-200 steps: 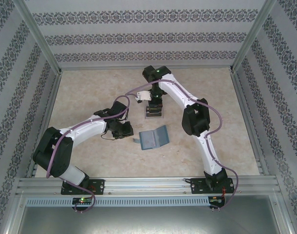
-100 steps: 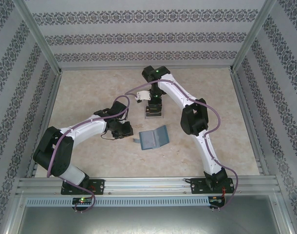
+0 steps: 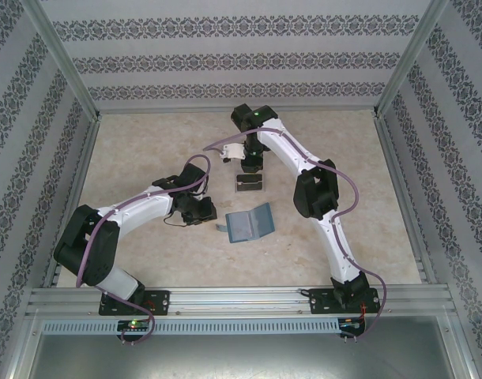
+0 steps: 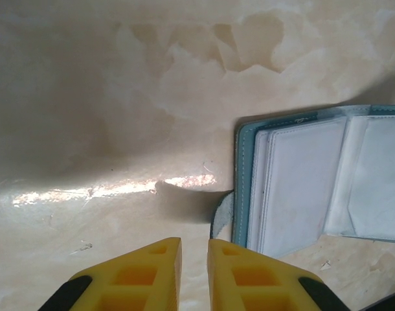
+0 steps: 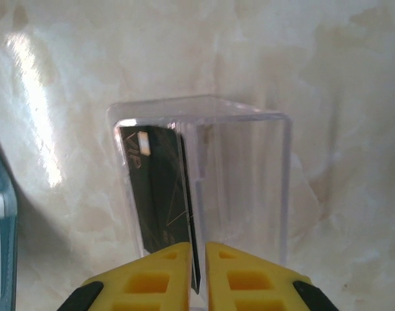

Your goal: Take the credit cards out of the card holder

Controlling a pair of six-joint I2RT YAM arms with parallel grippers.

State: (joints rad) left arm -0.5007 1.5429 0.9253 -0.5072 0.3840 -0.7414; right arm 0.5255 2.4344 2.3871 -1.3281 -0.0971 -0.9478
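The teal card holder [image 3: 249, 225] lies open on the table, and no credit cards show in its clear pockets. Its teal edge [image 4: 241, 188] and small grey tab [image 4: 222, 217] lie just ahead and right of my left gripper [image 4: 194, 243], which is open by a narrow gap with nothing in it. A dark credit card [image 5: 155, 188] stands in the clear plastic box [image 5: 249, 168], leaning toward the left wall. My right gripper [image 5: 198, 246] hovers over the box, open a little. The card's top edge sits below the fingers.
The clear box [image 3: 250, 183] stands behind the card holder, under my right gripper [image 3: 251, 164]. My left gripper [image 3: 205, 212] is low at the holder's left. Patterned walls and metal rails enclose the marbled table [image 3: 146, 150].
My right gripper's jaws have parted slightly from the dark card and shifted a little above the box. The left arm and the card holder have stayed still.
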